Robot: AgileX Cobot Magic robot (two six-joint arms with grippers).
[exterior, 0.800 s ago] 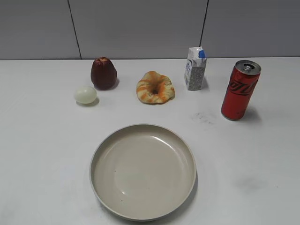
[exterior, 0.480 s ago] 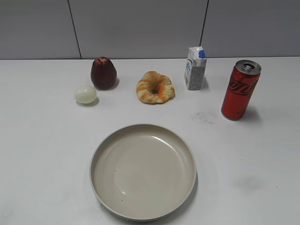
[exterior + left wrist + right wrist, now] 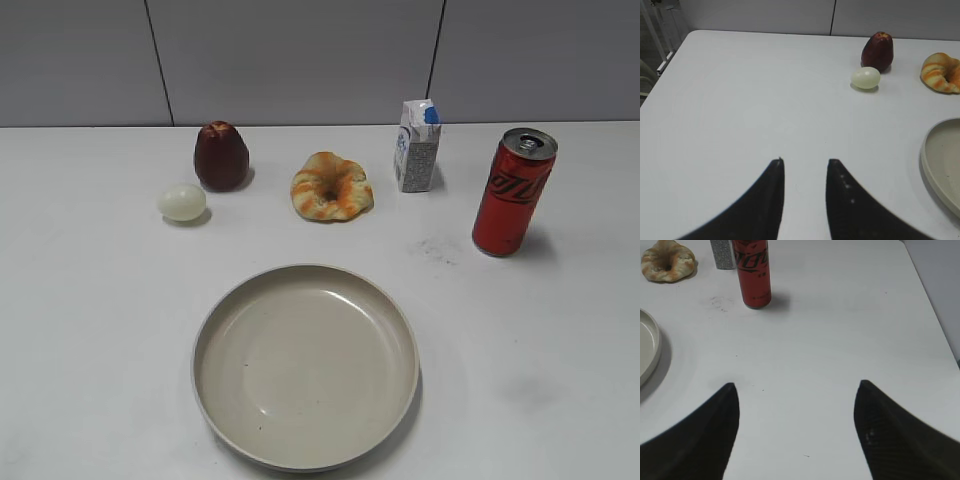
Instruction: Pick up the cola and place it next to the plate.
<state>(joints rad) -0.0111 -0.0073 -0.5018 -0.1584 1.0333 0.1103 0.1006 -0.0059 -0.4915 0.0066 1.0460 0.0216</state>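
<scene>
The cola [image 3: 513, 192] is a tall slim red can with black script and a silver top, upright at the right of the table. It also shows in the right wrist view [image 3: 753, 272], far ahead of my right gripper [image 3: 797, 385], which is wide open and empty. The plate [image 3: 305, 365] is a wide beige dish at the front middle; its rim shows in the left wrist view [image 3: 940, 160] and the right wrist view [image 3: 647, 350]. My left gripper [image 3: 804, 161] is open and empty over bare table. Neither gripper shows in the exterior view.
A white-and-blue milk carton [image 3: 417, 146] stands just left of the cola. A bagel [image 3: 331, 186], a dark red apple [image 3: 220, 156] and a pale egg [image 3: 182, 202] lie along the back. The table's right edge [image 3: 935, 315] is well away from the cola.
</scene>
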